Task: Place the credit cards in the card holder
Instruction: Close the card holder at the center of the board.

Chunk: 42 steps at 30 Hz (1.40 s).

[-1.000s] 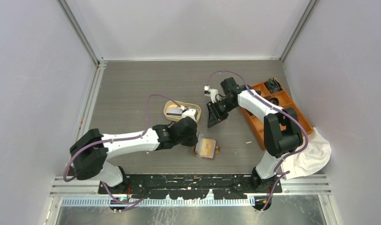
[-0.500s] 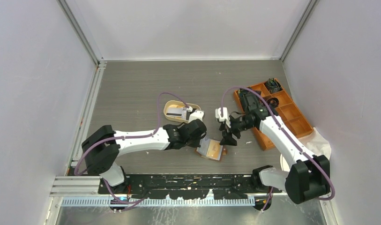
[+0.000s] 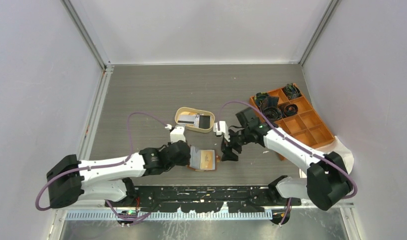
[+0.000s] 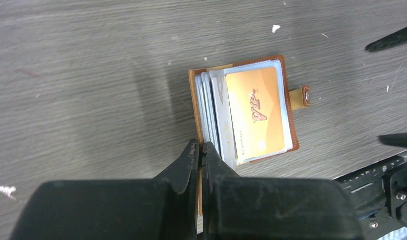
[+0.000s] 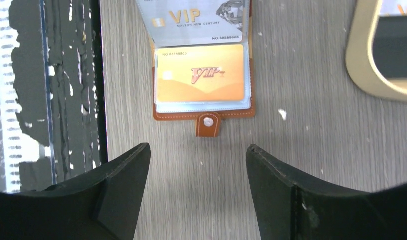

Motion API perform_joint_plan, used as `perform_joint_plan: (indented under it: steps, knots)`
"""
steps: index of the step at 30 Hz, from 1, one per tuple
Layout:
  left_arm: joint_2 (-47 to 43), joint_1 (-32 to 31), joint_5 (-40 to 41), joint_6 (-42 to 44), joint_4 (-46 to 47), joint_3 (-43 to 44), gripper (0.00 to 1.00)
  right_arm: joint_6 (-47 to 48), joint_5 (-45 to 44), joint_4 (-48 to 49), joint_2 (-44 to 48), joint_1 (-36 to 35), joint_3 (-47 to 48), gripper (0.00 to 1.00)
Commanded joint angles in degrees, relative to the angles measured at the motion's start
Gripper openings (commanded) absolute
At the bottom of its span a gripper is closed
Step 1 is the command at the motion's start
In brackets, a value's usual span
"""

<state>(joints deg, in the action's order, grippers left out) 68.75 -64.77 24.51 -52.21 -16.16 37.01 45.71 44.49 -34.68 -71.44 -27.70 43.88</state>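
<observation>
The brown card holder point(image 3: 207, 159) is held open just above the table near the front edge. An orange VIP card point(image 4: 256, 111) shows in its top sleeve, and a grey VIP card point(image 5: 196, 20) in the leaf beyond. My left gripper point(image 4: 201, 145) is shut on the holder's leather cover at its left edge. My right gripper point(image 5: 197, 150) stands open just right of the holder, its jaws wide on either side of the snap tab point(image 5: 208, 125) and short of it, nothing between them. More credit cards, one grey point(image 3: 188, 120) and one black point(image 3: 205, 120), lie in the cream tray point(image 3: 181, 113).
An orange compartmented box point(image 3: 311, 131) with black coiled items in its far cells stands at the right. A white cloth point(image 3: 341, 155) lies beside it. The black base rail point(image 5: 71, 75) runs close along the holder's near side.
My right arm came nearer from right of the cream tray to the holder's right side and its jaws opened wide. The left gripper and the holder shifted left and nearer.
</observation>
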Motion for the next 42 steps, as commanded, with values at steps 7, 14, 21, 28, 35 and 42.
perform_joint_plan:
  steps: [7,14,21,28,35,42]
  knots:
    - [-11.43,-0.36,4.87,-6.39,6.23,-6.41,0.00,-14.56,-17.62,16.77,-7.04,-15.12,0.03,0.75]
    - [-10.85,-0.43,4.24,-6.37,7.39,-6.64,0.00,-16.35,-25.13,18.42,-11.45,-20.17,1.39,0.74]
    - [-11.23,-0.39,4.21,-6.56,7.60,-7.37,0.00,-20.44,-33.33,16.28,-16.89,-21.08,5.53,0.44]
    - [-12.71,-0.41,4.47,-6.94,7.05,-8.40,0.00,-23.10,-32.95,17.87,-14.29,-20.92,5.38,0.23]
    - [-13.18,-0.42,3.93,-5.20,9.43,-8.14,0.00,-29.69,-24.70,19.81,-13.23,-17.52,5.16,0.05]
    - [-4.34,-0.44,0.41,-2.74,15.80,-4.22,0.00,-36.72,-20.53,23.73,-13.20,-13.69,3.86,0.01]
